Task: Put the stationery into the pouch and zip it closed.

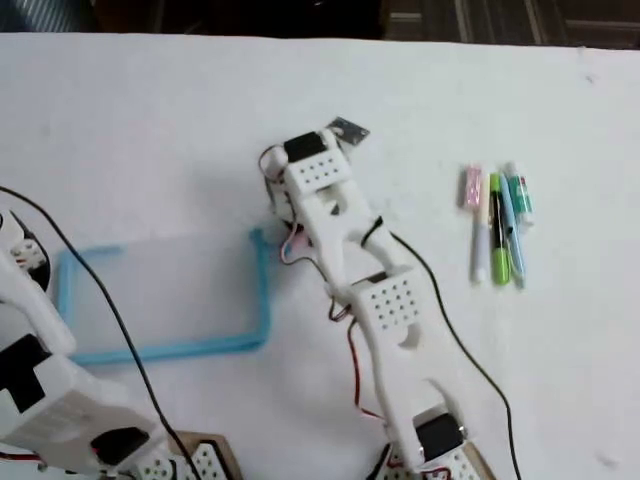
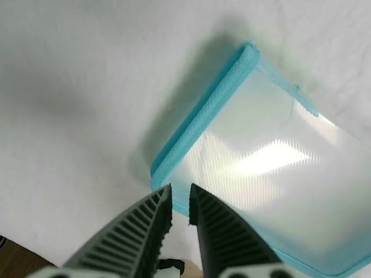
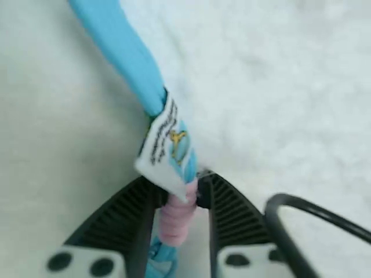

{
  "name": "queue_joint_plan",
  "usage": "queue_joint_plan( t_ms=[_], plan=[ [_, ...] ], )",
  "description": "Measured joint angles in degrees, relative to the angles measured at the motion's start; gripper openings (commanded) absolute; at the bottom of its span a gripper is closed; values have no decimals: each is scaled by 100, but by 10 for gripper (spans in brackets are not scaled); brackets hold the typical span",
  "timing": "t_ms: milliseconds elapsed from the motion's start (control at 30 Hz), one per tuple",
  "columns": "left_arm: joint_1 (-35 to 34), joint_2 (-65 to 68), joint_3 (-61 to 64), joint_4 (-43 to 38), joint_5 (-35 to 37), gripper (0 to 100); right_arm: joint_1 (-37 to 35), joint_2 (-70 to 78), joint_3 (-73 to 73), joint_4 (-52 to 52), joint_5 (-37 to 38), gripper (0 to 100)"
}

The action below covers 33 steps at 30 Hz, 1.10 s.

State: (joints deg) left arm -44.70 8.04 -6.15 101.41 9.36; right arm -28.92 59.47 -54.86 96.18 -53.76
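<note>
The right gripper is clamped on the pink pull tab of the pouch, with the pens not yet in.
The pouch lies lower left in the high view and the pens are at right. The left gripper hovers over a pouch corner, jaws nearly closed and empty, so an unbraced tug could drag the pouch.

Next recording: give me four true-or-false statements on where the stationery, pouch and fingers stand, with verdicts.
1. The pens lie inside the pouch. False: they lie on the table, apart from it.
2. The right gripper has its fingers clamped on a pink piece at the pouch's blue trim. True.
3. The left gripper holds a pen. False: its fingers hold nothing, above a pouch corner.
4. The pouch is clear-walled with blue trim. True.
</note>
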Motion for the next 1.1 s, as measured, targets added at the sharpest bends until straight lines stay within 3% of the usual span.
queue_joint_plan(
  t_ms=[200, 367, 600, 767, 933, 1100],
  plan=[
    [448, -299, -220, 35, -105, 83, 0, 88, -888, 378, 53, 17],
    [993, -554, -923, 35, -53, 83, 9, 88, -2523, 378, 580, 17],
    [1064, -624, -1723, 44, 229, 83, -97, -659, -3402, 360, 1081, 17],
    [1064, -624, -2119, 79, 264, 83, -185, -1538, -3710, -281, 1837, 17],
    [1073, -1090, -2338, 79, 492, 83, -888, -2585, -3798, -853, 2778, 17],
    [1073, -1943, -2356, 79, 624, 83, -1688, -2954, -3736, -782, 3042, 17]
  ],
)
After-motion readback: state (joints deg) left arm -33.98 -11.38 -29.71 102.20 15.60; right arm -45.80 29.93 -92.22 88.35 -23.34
